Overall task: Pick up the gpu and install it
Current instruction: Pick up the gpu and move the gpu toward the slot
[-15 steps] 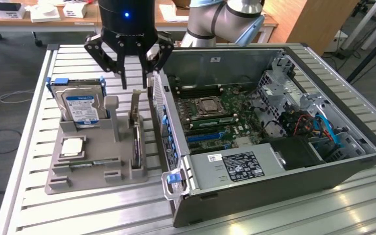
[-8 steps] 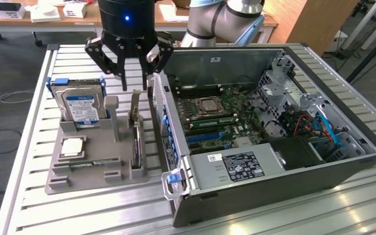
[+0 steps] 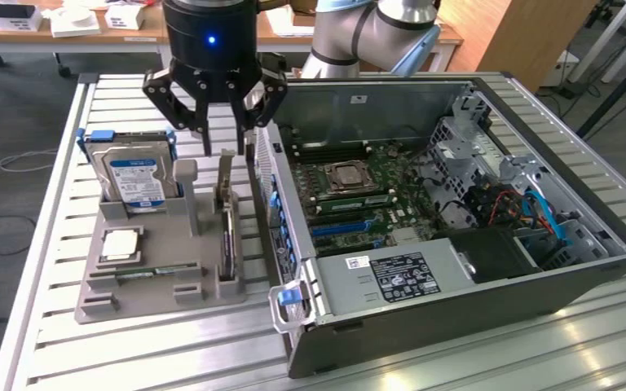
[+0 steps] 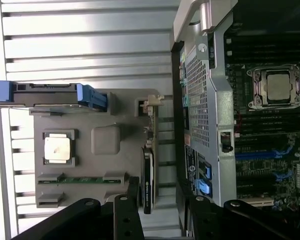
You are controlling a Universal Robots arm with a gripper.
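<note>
The gpu stands on its edge in a slot at the right side of the grey holder, right beside the open computer case. In the wrist view the gpu is a thin card seen edge-on, with a black cooler and a metal bracket at one end. My gripper hangs directly above the card, open, its black fingers spread to either side with nothing between them. The gripper straddles the card's line in the wrist view. Inside the case lies the motherboard with blue slots.
The holder also carries a hard drive with blue rails, a square processor and a narrow RAM stick. The case wall rises close beside the gpu. The slatted metal table extends toward the front; benches with boxes stand behind.
</note>
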